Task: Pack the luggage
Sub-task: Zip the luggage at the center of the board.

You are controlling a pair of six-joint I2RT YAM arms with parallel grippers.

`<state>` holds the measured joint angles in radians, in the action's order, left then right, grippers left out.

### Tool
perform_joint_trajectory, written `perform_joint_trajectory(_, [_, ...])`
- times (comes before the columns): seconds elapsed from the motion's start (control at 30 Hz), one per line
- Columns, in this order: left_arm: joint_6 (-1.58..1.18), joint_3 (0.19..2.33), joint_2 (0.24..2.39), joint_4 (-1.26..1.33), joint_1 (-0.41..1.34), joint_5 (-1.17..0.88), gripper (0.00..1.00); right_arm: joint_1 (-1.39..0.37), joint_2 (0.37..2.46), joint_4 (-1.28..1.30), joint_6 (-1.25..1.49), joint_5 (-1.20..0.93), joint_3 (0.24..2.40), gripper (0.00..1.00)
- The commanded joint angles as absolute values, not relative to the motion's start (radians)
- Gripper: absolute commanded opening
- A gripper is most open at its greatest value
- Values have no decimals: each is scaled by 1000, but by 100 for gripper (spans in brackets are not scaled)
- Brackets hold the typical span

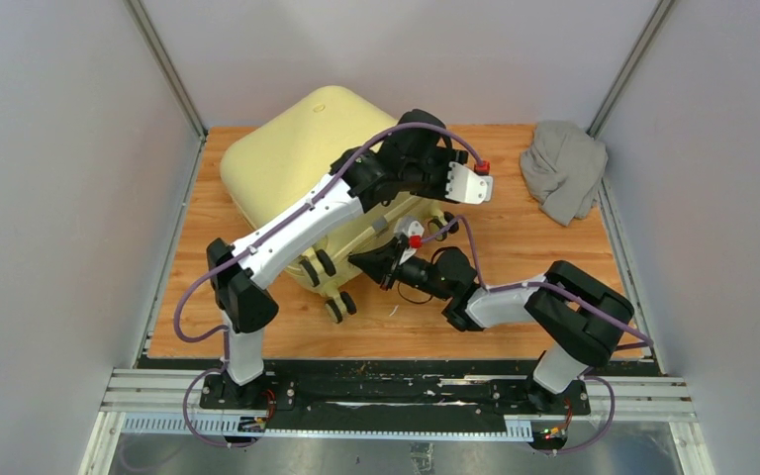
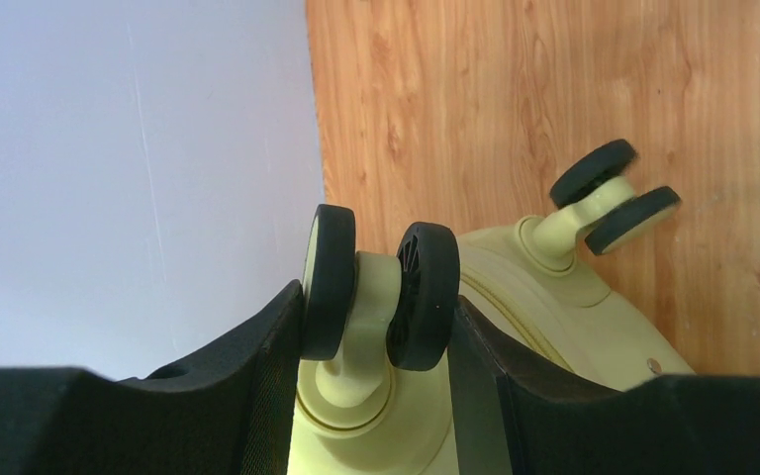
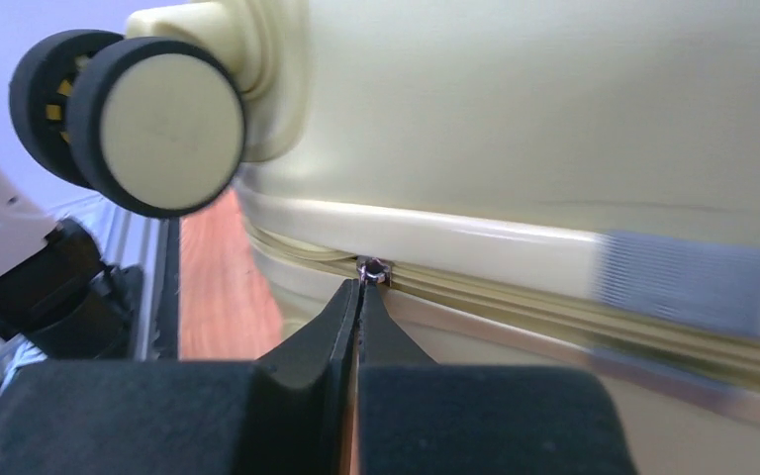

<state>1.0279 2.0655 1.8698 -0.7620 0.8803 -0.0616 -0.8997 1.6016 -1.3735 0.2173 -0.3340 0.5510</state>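
Nearest me, my right end effector point(image 3: 359, 292) is pinched down to a slit, its tips at the small metal zipper slider point(image 3: 374, 269) on the seam of the luggage point(image 3: 554, 119). I can't tell whether it actually grips the slider. Beyond it, my left end effector point(image 2: 376, 299) clamps a twin caster point(image 2: 329, 287), one finger against each black wheel. The pale yellow luggage lies flat toward the far left corner of the tabletop point(image 1: 515, 287). A crumpled grey garment point(image 1: 564, 168) sits in the far right corner.

The luggage point(image 1: 287, 158) lies on the table point(image 1: 396, 332) toward 11 o'clock, with the cloth garment point(image 1: 562, 168) well apart at 2 o'clock, near the far right corner.
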Motion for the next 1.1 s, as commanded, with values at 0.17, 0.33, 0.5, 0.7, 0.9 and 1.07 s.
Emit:
perform_joint_trajectory(0.17, [1017, 2195, 1849, -409, 898, -70, 4, -914, 1613, -1368, 282, -335, 482, 0])
perform_joint_trajectory(0.33, [1014, 2163, 1797, -594, 897, -5, 99, -802, 1726, -1467, 411, -324, 438, 0])
perform_joint_trajectory(0.5, [1018, 2052, 1660, -802, 861, 7, 100, -735, 1835, -1560, 476, -342, 429, 0])
perform_joint_trajectory(0.7, [1226, 1862, 1439, -1198, 822, -85, 100, -697, 1826, -1516, 478, -342, 464, 0])
perform_joint_trajectory(0.9, [1290, 1555, 1285, -1257, 857, -151, 100, -666, 1764, -1376, 425, -351, 508, 0])
perform_joint_trajectory(1.07, [1301, 1530, 1364, -1244, 882, -198, 100, -653, 1718, -1256, 375, -357, 538, 0])
